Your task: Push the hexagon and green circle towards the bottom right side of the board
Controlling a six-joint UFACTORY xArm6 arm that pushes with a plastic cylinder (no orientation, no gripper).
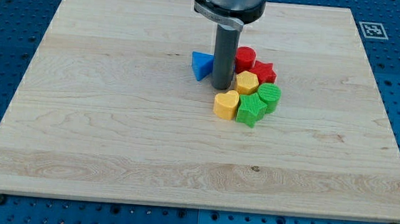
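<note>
**Tip sits up-left of the hexagon, with the push line running down-right**

Just above the board's middle, my tip (pixel 220 86) stands at the upper-left edge of a tight cluster of blocks. The yellow hexagon (pixel 247 82) lies immediately to the tip's right, touching or nearly touching the rod. The green circle (pixel 269 96) is the next block along, slightly lower and to the right of the hexagon. Hexagon and circle thus line up roughly along a line slanting toward the view's bottom right, and the tip is on the far side of them from that corner, which I judge a fair starting side for the push.

Other blocks crowd the path. A yellow heart (pixel 225 105) sits just below the tip, and a green star (pixel 251 110) is beside it, touching the green circle. A red circle (pixel 245 58) and a red star (pixel 263 72) lie above the hexagon, and a blue triangle (pixel 201 65) sits to the tip's left. The green star seems likely to be carried along.

There is no pincer here: the arm ends in a plain rod that holds nothing and cannot open or close.

No brand or readable writing shows; the only marking is a black-and-white fiducial tag (pixel 372 30) by the wooden board's (pixel 112 134) top right corner.
</note>
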